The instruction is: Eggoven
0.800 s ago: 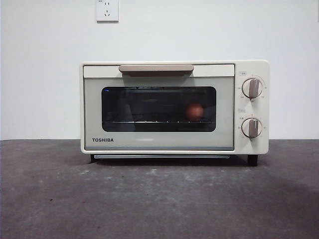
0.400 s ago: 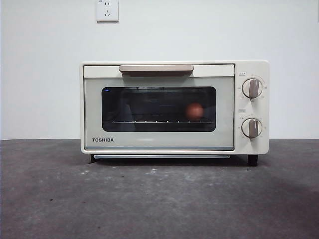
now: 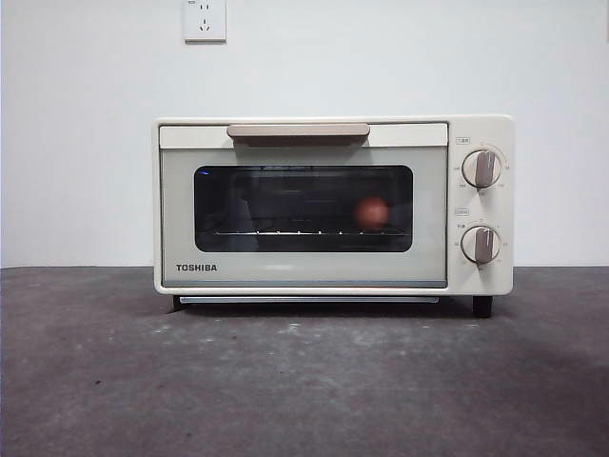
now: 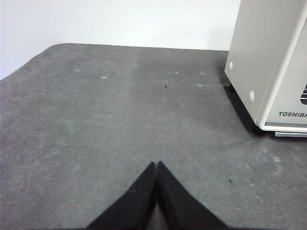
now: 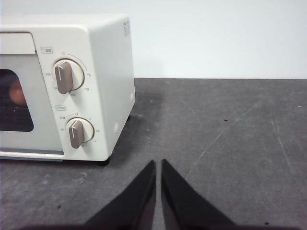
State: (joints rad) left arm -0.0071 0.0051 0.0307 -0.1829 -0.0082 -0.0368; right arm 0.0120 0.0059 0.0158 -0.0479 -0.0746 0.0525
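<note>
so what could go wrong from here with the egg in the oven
The egg sits on the wire rack behind the shut door of the oven; being round, it could roll if the oven is jolted. The handle is high, so a hard pull might tip or slide the oven.

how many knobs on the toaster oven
2, both on the toaster oven panel beside the door: upper knob, lower knob directly beneath it. No others show on the visible sides.
</note>
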